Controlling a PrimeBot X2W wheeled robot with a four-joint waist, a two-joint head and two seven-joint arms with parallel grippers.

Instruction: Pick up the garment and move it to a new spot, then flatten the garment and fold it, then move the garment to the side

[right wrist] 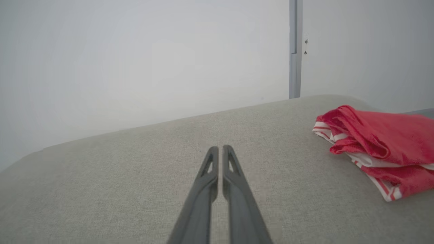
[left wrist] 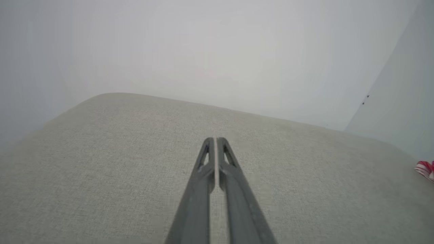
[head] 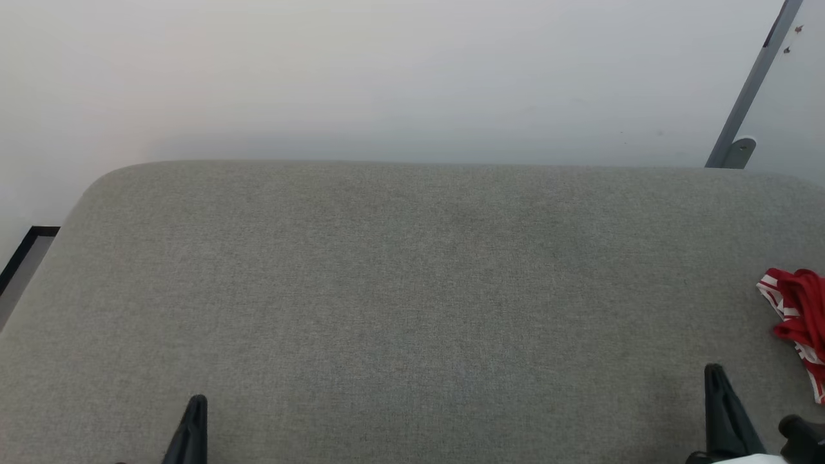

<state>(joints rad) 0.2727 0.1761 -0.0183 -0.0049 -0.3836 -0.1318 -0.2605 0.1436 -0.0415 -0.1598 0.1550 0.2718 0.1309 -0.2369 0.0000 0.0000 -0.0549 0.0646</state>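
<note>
The left end effector (left wrist: pixel 215 139) and right end effector (right wrist: pixel 220 147) hover pressed together and empty over the grey surface (head: pixel 412 290), apparently resting, while the garment (right wrist: pixel 376 145) lies bunched near its right edge.

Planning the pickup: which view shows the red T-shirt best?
Right wrist view: the T-shirt lies bunched, mostly in frame, striped trim visible. The head view cuts it off at the right border; the left wrist view catches a sliver.

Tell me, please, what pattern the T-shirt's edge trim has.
White with red stripes: the trim of the T-shirt, clearest in the right wrist view.
</note>
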